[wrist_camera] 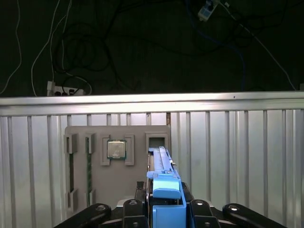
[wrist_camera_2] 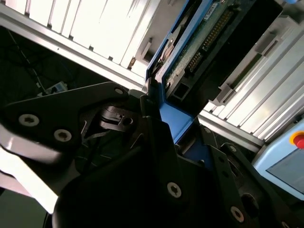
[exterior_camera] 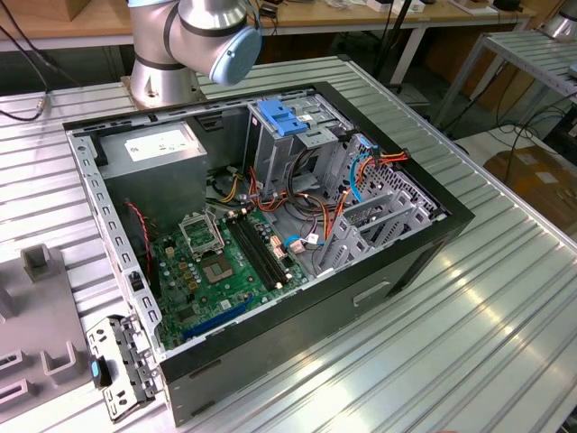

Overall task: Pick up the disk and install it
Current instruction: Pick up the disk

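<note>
Finding: the claw (wrist_camera: 164,214) is closed on the disk (wrist_camera: 164,173), jaws pressed on either side of its blue carrier. In both wrist views the disk (wrist_camera_2: 204,33) stands edge-on and reaches well out from the grip. Its bare circuit board is exposed on one face. Its far end points toward an empty slot in the grey tray (wrist_camera: 137,133), beside a seated chip (wrist_camera: 116,149). I cannot tell whether it is clear of that slot.

Taking the open computer case (exterior_camera: 379,298) in the exterior view as a dial, the blue latch plate (exterior_camera: 281,119) lies at twelve o'clock. Loose cables (exterior_camera: 379,167) cross the drive cage at two o'clock, and the motherboard (exterior_camera: 225,262) sits at seven.

Risks, in my judgement:
- The hold is at one end only, so the long overhang could let the disk tilt or slip.
- The cables could snag the carrier or get pinched on entry.
- The exposed board could strike the cage's metal edges if the approach is skewed.
- A misaligned carrier could jam in the rails.
</note>
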`<state>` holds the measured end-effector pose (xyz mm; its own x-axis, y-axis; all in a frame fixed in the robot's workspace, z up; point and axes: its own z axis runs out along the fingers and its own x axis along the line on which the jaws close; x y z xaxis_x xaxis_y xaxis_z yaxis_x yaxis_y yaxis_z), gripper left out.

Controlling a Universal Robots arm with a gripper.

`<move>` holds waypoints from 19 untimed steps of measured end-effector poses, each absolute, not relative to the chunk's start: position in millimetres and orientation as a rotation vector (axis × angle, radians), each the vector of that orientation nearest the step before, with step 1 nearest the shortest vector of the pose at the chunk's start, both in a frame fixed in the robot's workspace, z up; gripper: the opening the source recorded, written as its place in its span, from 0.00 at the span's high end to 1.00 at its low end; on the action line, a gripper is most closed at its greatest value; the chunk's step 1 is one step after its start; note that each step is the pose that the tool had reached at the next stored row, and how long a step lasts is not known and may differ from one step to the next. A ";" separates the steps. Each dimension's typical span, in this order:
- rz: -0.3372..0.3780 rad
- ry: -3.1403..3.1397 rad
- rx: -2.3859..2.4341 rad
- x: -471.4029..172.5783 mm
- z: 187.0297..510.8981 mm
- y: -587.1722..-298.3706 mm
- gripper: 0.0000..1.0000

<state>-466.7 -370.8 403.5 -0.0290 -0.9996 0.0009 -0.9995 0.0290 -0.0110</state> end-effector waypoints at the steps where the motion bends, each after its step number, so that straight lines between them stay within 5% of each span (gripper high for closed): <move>1: -0.013 2.248 -2.184 -466.7 406.1 -370.8 0.63; 19: -0.013 2.248 -2.184 -466.7 458.1 -370.8 0.63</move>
<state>-466.7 -370.8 458.1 -0.0290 -0.9996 0.0009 -0.9995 0.0290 -0.0110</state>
